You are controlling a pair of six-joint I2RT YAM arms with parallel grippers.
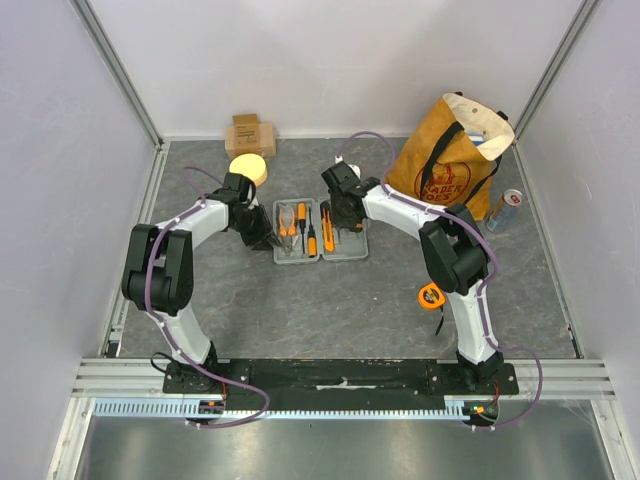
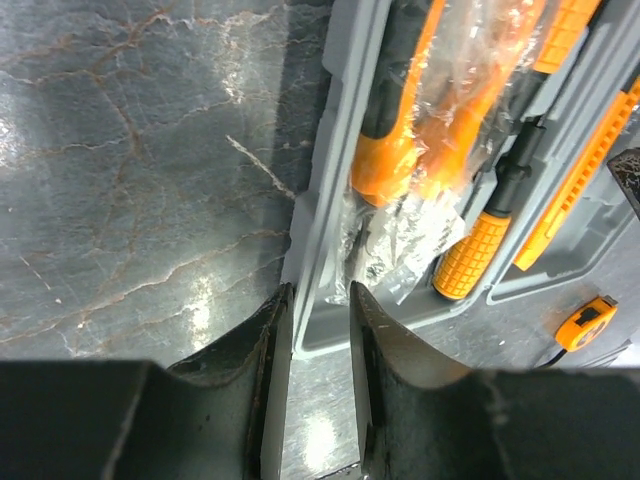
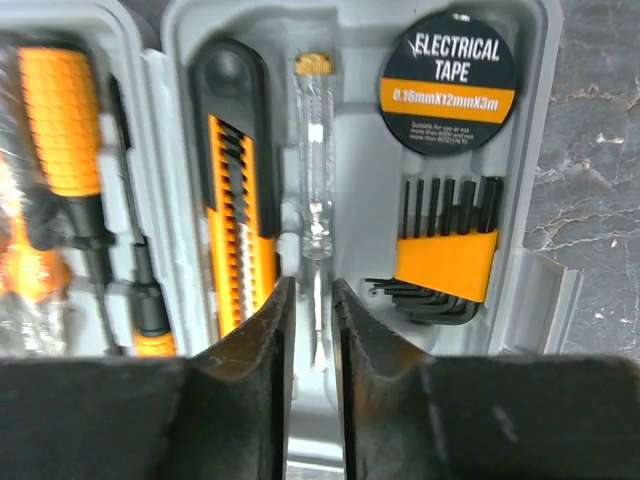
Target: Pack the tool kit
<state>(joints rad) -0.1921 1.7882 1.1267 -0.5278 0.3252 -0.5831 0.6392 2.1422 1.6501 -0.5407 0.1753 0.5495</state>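
The grey tool kit case lies open and flat mid-table. Its left half holds orange-handled pliers and screwdrivers. Its right half holds a utility knife, a clear tester screwdriver, electrical tape and hex keys. My left gripper is at the case's left edge. In the left wrist view it is narrowly open and straddles the case's side wall at a corner. My right gripper hovers over the right half. In the right wrist view it is narrowly open around the tester screwdriver's tip.
An orange tape measure lies on the table by the right arm and also shows in the left wrist view. An orange-brown tote bag and a can stand at the back right. A cardboard box and a yellow disc sit at the back left.
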